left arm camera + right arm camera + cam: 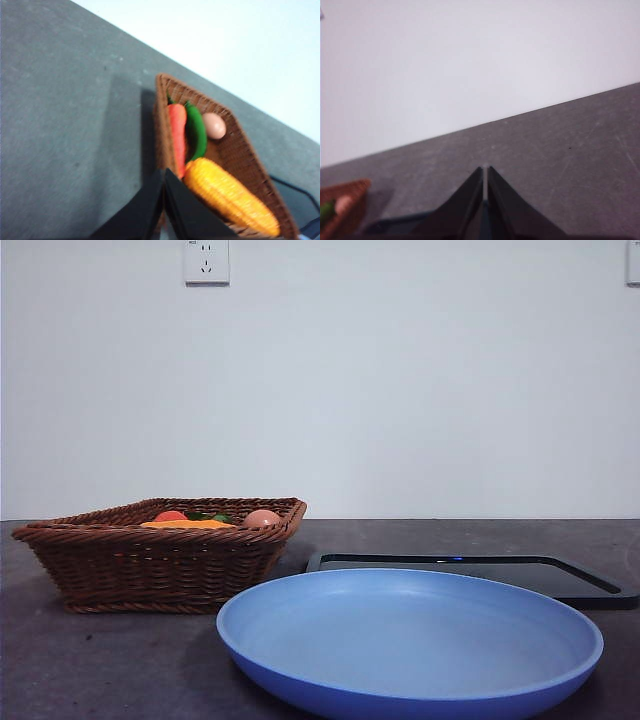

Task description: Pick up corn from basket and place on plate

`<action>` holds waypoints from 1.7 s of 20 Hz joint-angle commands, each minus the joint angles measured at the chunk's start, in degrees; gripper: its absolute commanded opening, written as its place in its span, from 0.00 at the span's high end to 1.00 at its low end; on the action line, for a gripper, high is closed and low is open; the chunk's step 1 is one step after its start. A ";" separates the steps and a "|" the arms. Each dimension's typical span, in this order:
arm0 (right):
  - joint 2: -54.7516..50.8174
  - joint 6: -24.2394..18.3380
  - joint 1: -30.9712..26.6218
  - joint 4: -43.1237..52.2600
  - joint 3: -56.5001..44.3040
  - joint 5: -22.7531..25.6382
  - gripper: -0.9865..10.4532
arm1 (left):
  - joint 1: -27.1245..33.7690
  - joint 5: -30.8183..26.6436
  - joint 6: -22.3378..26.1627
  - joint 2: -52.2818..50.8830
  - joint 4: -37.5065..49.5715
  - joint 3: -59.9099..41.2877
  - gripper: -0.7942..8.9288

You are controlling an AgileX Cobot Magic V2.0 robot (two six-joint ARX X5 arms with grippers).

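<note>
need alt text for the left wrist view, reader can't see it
A brown wicker basket on a grey table holds a yellow corn cob, a red-orange vegetable, a green one and a small peach-coloured ball. The left gripper, jaws shut and empty, points toward the basket's near rim, close to the corn.

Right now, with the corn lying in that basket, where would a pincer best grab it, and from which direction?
Probably across the thick middle of the corn, coming down from above. It lies flat along one wall of the basket, with a carrot and green pepper beside its blunt end, so the sides are hemmed in and only the top is open. The left pincer, shut, is nearest.
</note>
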 commanded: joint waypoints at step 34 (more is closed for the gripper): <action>46.14 -19.74 9.68 -54.42 41.70 -17.07 0.91 | -1.99 18.60 22.32 30.97 -38.49 33.00 0.88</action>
